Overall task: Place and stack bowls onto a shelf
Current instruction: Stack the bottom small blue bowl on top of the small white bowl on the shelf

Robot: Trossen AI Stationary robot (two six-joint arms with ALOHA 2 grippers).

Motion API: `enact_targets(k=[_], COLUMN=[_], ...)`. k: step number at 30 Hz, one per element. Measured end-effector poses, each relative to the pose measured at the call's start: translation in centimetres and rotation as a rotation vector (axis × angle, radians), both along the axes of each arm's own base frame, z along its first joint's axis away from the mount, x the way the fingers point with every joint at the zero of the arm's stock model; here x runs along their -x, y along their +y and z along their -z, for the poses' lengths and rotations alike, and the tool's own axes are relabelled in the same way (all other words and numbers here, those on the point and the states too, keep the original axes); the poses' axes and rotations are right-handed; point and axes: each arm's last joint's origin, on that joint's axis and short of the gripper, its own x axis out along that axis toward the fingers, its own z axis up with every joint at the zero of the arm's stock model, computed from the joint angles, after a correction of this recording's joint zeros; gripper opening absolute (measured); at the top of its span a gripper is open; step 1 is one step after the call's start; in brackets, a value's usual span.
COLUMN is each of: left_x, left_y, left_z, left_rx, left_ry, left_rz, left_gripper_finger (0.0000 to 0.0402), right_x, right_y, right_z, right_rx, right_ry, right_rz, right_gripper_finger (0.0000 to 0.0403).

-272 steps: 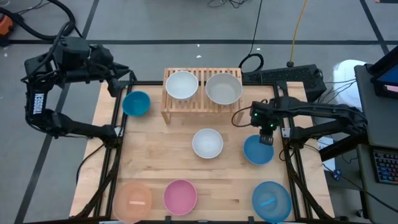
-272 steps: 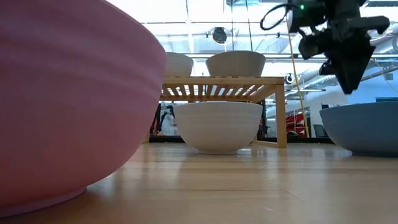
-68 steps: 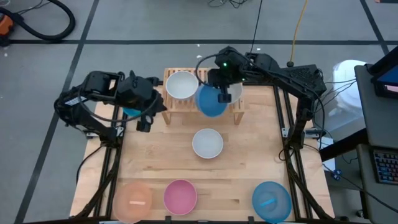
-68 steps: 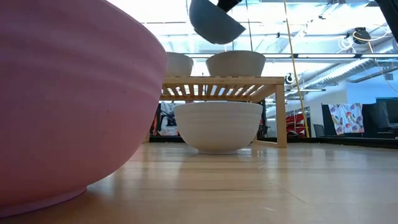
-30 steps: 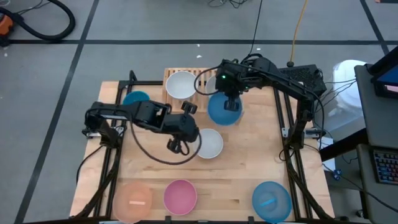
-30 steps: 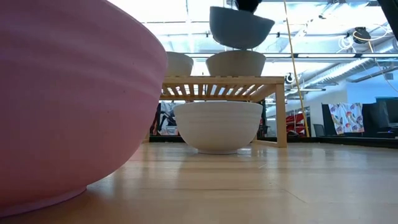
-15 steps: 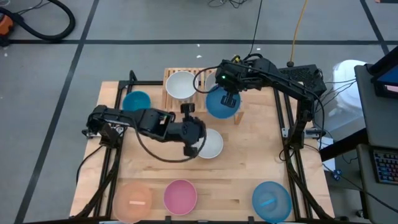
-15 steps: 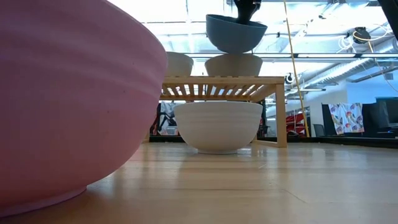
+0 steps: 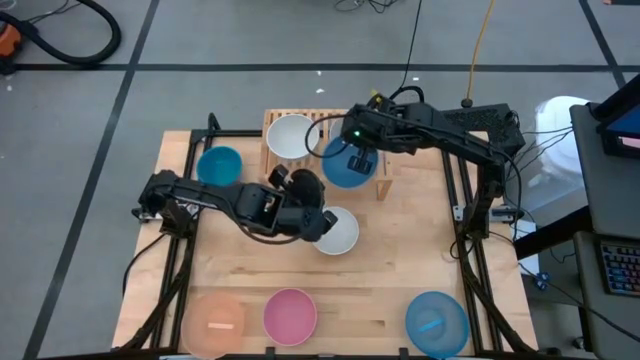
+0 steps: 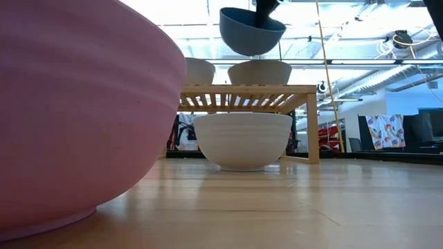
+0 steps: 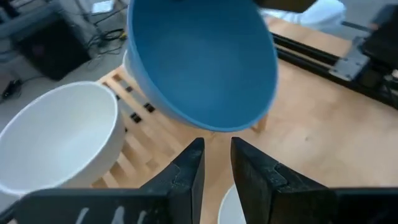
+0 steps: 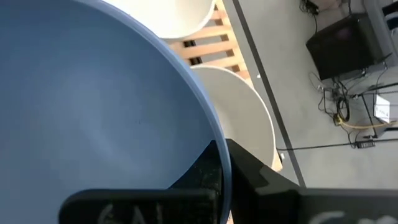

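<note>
Blue bowls three, one (image 9: 345, 168) clamped by right gripper (image 9: 362, 160) above shelf (image 9: 275, 128), white bowls three, left gripper (image 9: 322, 222) parted, empty.

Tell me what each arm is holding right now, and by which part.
The right end effector pinches the blue bowl by its rim, above the shelf. The left end effector holds nothing.

A light wooden counter (image 9: 400, 260) is standing on a grey concrete floor (image 9: 200, 40) that dark tape lines (image 9: 130, 80) are crossing. Black cables (image 9: 60, 30) are lying on the floor beyond the counter's far left corner, and a yellow cord (image 9: 482, 45) is trailing past its far right corner. A keyboard (image 9: 620, 265) is showing beside the right edge. Bright ceiling light (image 10: 194, 14) is flooding the room behind, where patterned cloths (image 10: 384, 131) are hanging.
</note>
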Motion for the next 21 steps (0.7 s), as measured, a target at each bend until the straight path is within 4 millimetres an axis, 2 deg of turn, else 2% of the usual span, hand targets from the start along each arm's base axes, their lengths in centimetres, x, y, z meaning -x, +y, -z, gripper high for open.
enact_targets(k=[7,21], left_x=[0.4,0.5], left_y=[-0.8,-0.7], left_z=[1.0,0.7], left_rx=[-0.178,-0.284], left_ry=[-0.062,-0.105], left_rz=[-0.144,-0.216], left_gripper_finger=[0.0085,0.0085], right_x=[-0.3,-1.5], right_y=[0.8,0.8], right_z=[-0.3,-0.8], right_rx=[0.105,0.158], right_ry=[0.006,-0.07], right_rz=[-0.005,-0.063], right_gripper_finger=[0.0,0.0])
